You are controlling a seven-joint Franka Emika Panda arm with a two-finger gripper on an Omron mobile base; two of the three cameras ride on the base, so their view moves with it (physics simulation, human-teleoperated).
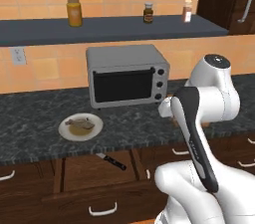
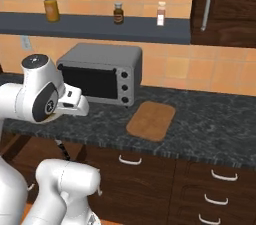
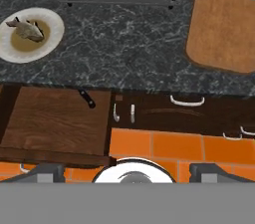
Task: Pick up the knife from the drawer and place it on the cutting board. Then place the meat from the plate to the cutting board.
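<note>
The drawer (image 1: 84, 174) (image 3: 50, 123) stands pulled out below the counter. The knife (image 1: 112, 161) (image 3: 87, 98) lies at its back right, black handle showing. On the counter above sits the plate (image 1: 63, 131) (image 3: 56, 38), carrying the meat (image 1: 81, 124) (image 3: 29, 29). The cutting board (image 2: 151, 120) (image 3: 224, 31) lies bare to the right of the oven. My gripper (image 3: 129, 174) is open, fingertips (image 3: 47, 173) far apart and nothing between them. It hangs well above the drawer front, looking down, with the knife ahead and to the left.
A grey toaster oven (image 1: 127, 74) (image 2: 100, 74) stands at the back of the counter between plate and board. Jars sit on the shelf (image 1: 99, 28) above. Closed drawers with silver handles (image 2: 129, 160) fill the cabinet front to the right. My own arm hides the board in the left base view.
</note>
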